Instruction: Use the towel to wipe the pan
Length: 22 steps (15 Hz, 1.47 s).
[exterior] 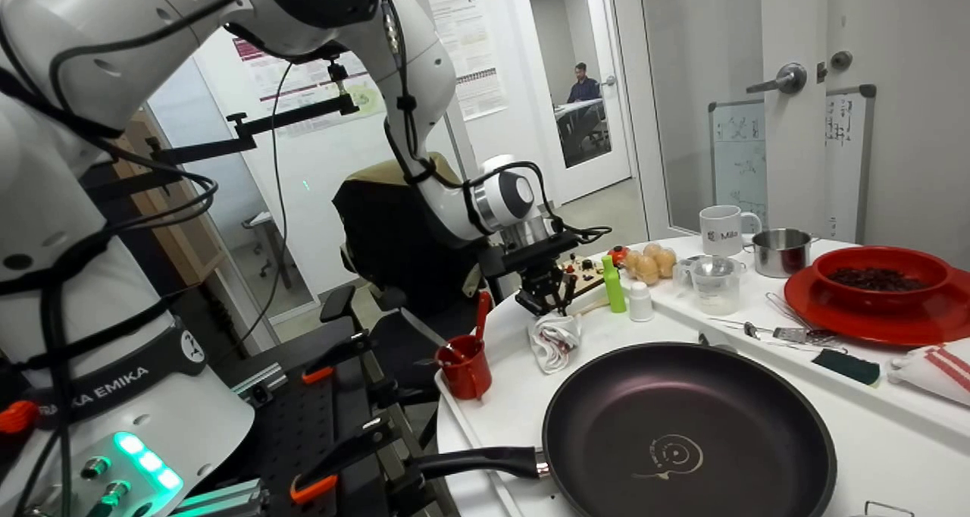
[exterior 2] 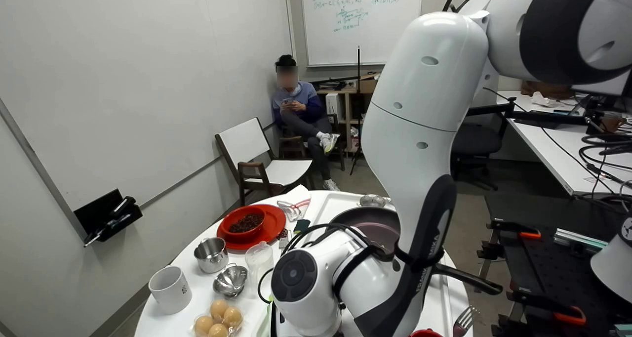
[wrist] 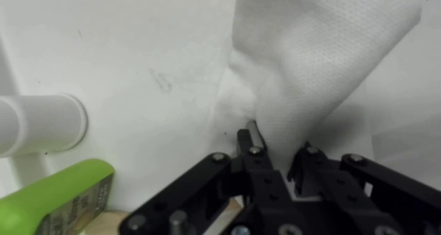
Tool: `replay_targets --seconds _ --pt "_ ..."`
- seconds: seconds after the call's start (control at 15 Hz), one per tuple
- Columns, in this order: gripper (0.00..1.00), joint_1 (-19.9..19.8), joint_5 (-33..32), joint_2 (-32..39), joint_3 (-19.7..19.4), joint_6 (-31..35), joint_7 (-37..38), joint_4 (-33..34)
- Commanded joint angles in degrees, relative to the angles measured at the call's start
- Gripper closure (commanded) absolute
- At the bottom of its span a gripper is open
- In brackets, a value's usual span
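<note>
The white towel (exterior: 553,343) with dark reddish marks lies bunched on the white table, left of the pan in an exterior view. It also fills the upper middle of the wrist view (wrist: 317,62). My gripper (exterior: 558,310) points down at the towel's far end. In the wrist view the fingers (wrist: 280,142) are partly closed, with a narrow fold of towel between them. The large black pan (exterior: 682,418) sits on the tray, inside facing up. It also shows in an exterior view (exterior 2: 375,223), partly behind the arm. There the gripper and this towel are hidden.
A red cup with utensils (exterior: 465,373) stands beside the towel. A green bottle (exterior: 614,286) and a white shaker (exterior: 640,303) stand close to the gripper. Eggs (exterior: 649,263), a clear measuring cup (exterior: 716,286), a red bowl (exterior: 883,269) and a red-striped cloth (exterior: 936,369) lie beyond.
</note>
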Motion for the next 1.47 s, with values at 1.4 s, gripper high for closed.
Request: replay_targets --seconds 1.4 --pt "0.93 0.0 -2.7 -7.6 0.1 4.2 3.1 -4.9"
